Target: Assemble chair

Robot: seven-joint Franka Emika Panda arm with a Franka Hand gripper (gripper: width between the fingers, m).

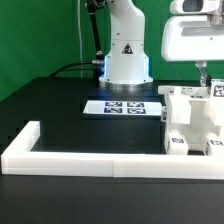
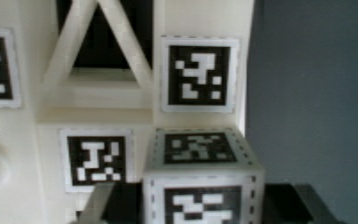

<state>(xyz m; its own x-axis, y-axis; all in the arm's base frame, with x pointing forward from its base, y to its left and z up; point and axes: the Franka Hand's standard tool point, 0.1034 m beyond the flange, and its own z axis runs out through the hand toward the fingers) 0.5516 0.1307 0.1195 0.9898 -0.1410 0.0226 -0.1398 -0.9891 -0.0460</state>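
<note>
The arm is reaching down at the exterior view's right, and its jaws [image 1: 203, 84] are standing closed narrowly on the top of a white chair part [image 1: 205, 92] that is rising out of the cluster of chair pieces [image 1: 190, 128]. In the wrist view the jaws [image 2: 197, 205] are gripping a small white tagged block [image 2: 201, 178] between their dark fingers [image 2: 105, 208], with one tag facing up and another on the face just beyond it. Just past the jaws an X-braced frame [image 2: 105, 45] is standing against tagged white panels [image 2: 199, 72], touching the gripped block's neighbours. The whole cluster is sitting on the black surface [image 1: 60, 100], directly beneath the jaws and pressed against the inner side of the long low white border wall [image 1: 90, 158]. The marker board [image 1: 122, 106] is lying flat on the surface, beside the jaws toward the exterior view's left, in front of the robot's white base [image 1: 127, 55].
</note>
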